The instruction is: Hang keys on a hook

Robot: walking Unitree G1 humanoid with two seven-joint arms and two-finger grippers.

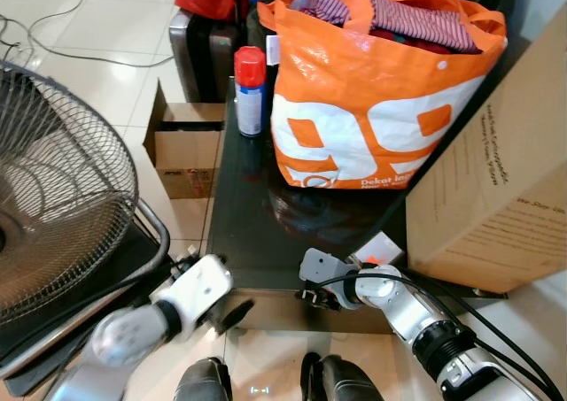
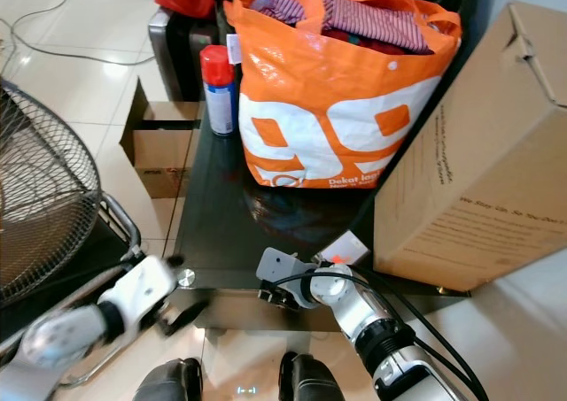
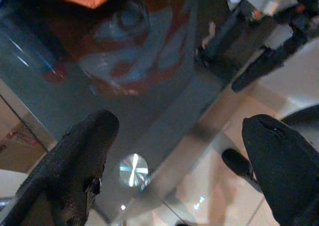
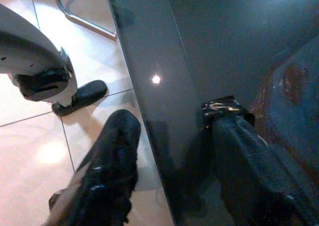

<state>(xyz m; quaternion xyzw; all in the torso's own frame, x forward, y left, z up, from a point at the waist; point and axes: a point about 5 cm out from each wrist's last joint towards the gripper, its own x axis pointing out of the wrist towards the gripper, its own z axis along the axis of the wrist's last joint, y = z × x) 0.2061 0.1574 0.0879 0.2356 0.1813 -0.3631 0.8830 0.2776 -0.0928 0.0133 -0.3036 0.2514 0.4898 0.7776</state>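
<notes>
Both hands hover at the near edge of the dark glass counter. The left hand has its fingers spread wide apart with nothing between them, just off the near left corner. The right hand also stands open, one finger over the glass and the other over the floor tiles, gripping nothing. No keys or hook can be made out; they may be hidden or out of frame, so where they lie cannot be told. An orange bag of clothes, a red-capped spray can and a cardboard box crowd the counter. Keys would likely be light, hard and jangly, slipping on glass; the ring is probably the best place to pinch.
</notes>
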